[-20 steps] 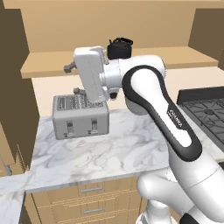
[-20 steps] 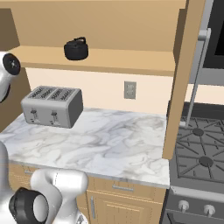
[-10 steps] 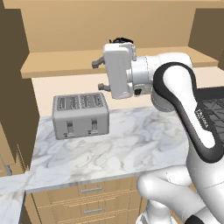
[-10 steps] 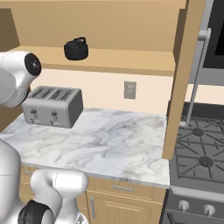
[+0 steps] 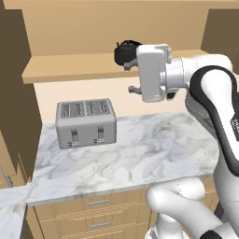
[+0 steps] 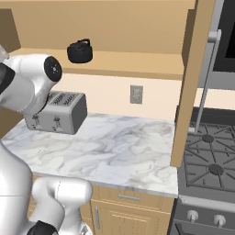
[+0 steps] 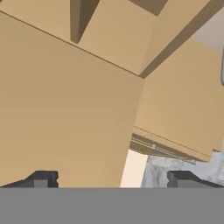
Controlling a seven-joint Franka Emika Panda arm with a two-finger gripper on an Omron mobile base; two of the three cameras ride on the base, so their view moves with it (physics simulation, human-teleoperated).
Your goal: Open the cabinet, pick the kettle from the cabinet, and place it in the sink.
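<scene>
gripper (image 7: 109,179): fingers (image 7: 41,178) spread wide, nothing between, facing tan cabinet (image 7: 65,109) panels | counter (image 5: 140,154): marble, below hand; toaster (image 5: 86,122) on it, off to hand's left | kettle (image 6: 80,51): upright on open cabinet shelf, just behind hand, apart from fingers, untouched | door (image 6: 190,82) swung open at stove side
</scene>
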